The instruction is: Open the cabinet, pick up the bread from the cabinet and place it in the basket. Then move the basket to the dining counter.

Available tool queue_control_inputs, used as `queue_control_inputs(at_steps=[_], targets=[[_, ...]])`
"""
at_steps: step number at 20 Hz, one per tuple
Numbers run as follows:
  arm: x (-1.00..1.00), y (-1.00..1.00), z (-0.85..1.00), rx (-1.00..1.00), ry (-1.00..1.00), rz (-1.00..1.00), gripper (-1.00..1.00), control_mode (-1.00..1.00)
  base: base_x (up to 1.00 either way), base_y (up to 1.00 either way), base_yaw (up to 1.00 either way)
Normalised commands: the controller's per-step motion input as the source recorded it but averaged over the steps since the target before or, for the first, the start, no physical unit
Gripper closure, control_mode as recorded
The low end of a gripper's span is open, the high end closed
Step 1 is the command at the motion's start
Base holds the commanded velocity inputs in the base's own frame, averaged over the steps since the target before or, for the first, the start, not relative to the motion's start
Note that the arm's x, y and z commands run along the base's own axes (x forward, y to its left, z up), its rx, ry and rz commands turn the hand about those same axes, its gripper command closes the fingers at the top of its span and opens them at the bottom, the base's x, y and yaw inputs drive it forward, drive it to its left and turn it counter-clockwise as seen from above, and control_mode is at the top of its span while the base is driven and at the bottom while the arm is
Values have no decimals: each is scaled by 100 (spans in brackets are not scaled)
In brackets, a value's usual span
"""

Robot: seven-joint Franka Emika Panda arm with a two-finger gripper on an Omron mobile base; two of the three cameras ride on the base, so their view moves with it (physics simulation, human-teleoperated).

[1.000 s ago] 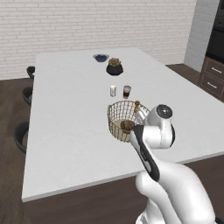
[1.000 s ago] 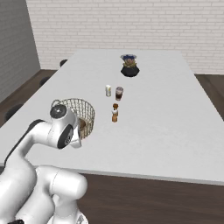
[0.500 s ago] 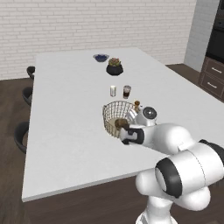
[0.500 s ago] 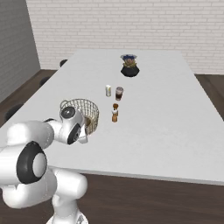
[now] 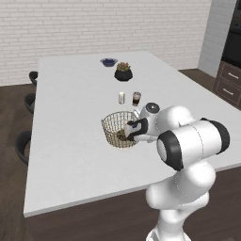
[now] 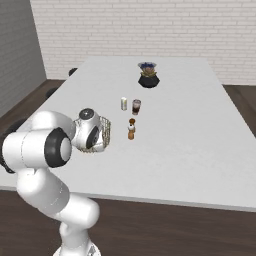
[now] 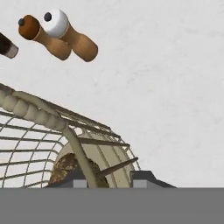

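The round tan wire basket (image 5: pixel 116 128) stands on the white dining counter (image 5: pixel 70 103), with the small golden-brown bread (image 5: pixel 121 137) lying inside it. My gripper (image 5: pixel 131 131) is at the basket's right rim. In the hand view the basket rim (image 7: pixel 35 111) and one wire rib run between my two fingertips (image 7: pixel 144 179), which are closed on the rim, holding it. The bread (image 7: pixel 70 168) shows through the mesh just ahead. In the right base view my hand covers most of the basket (image 6: pixel 104 131). A dark cabinet with drawers is in view at the right edge of the left base view.
Two wooden shakers, one brown-topped (image 7: pixel 43 37) and one white-topped (image 7: pixel 72 35), lie just beyond the basket. A white shaker (image 5: pixel 121 97) and a dark glass (image 5: pixel 136 98) stand farther back, then a potted plant (image 5: pixel 123 71) and a blue bowl (image 5: pixel 108 61). Dark stools (image 5: pixel 22 146) line the left side.
The arm has bent upward, its elbow now higher, while the hand stays at the basket's right rim. The basket sits slightly further left in the left base view.
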Motion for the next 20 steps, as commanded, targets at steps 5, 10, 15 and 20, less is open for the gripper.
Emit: queue_control_inputs(at_steps=[5,10,15,20], targets=[[34,6,-23,0,2,0,100,-100,0,0,0],[20,15,-47,0,0,0,-100,-100,0,0,0],[12,15,-16,-1,0,0,-100,-100,0,0,0],[0,2,0,0,-1,0,-100,-100,0,0,0]])
